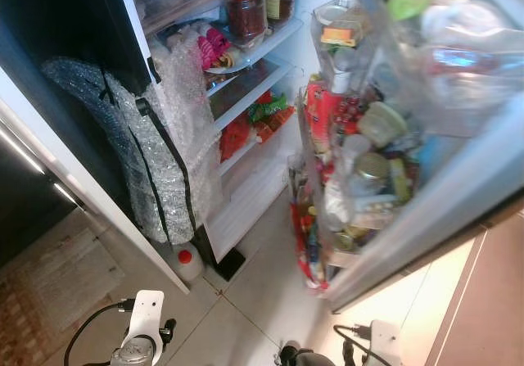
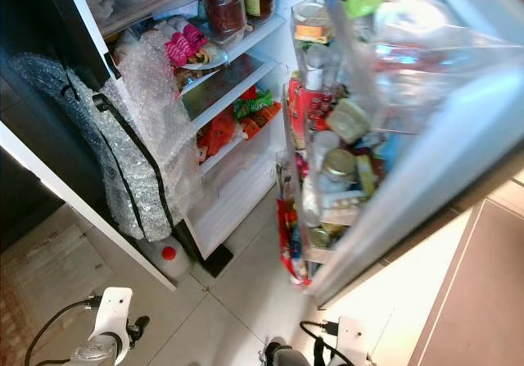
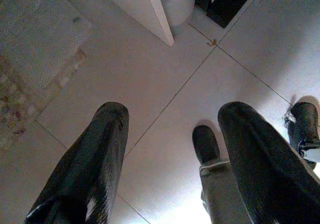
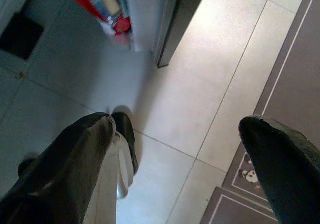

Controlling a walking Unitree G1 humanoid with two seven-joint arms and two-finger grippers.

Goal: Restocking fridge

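Left tool (image 3: 170, 149) and right tool (image 4: 180, 159) hang empty, fingers spread, over floor tiles (image 3: 150, 73) before the open fridge (image 1: 246, 112).

White fridge shelves (image 1: 254, 55), red-lidded jars (image 1: 246, 10), clear bubble wrap (image 1: 164, 161), pale floor tiles (image 1: 246, 300)

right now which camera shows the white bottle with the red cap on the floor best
The left eye view: the white bottle with the red cap stands whole on the tiles by the fridge's base. The right eye view shows it much the same. The left wrist view catches it cut off at the frame edge.
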